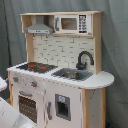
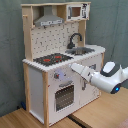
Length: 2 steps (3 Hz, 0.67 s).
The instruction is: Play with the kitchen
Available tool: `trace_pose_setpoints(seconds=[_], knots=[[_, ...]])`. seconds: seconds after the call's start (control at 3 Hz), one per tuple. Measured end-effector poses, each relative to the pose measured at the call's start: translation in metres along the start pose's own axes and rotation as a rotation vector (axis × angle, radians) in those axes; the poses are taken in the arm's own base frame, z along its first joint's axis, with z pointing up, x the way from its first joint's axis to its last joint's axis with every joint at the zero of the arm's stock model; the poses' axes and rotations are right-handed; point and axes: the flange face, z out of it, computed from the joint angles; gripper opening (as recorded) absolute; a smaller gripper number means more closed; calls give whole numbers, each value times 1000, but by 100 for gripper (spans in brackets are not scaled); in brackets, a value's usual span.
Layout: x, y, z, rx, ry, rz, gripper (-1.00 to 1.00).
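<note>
White arm (image 2: 102, 76) extended horizontally, claw end reaching toward the kitchen's oven front.

No text, label, brand or number can be read on the kitchen (image 1: 60, 75) in either exterior view.

The kitchen (image 1: 60, 95) is light wood with white fronts, its backsplash white with a grey brick pattern. At 9 o'clock the stovetop (image 1: 34, 66) is black with red rings; at 3 o'clock a silver sink (image 1: 72, 74), black faucet (image 1: 84, 59). The arm (image 2: 100, 75) is white.
</note>
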Motion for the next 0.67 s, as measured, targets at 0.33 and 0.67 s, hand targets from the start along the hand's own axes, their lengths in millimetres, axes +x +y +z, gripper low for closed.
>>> trace_pose_setpoints(seconds=[0.33, 0.67], knots=[[7, 11, 7, -20, -4, -88, 100], [14, 14, 13, -32, -6, -195, 100]])
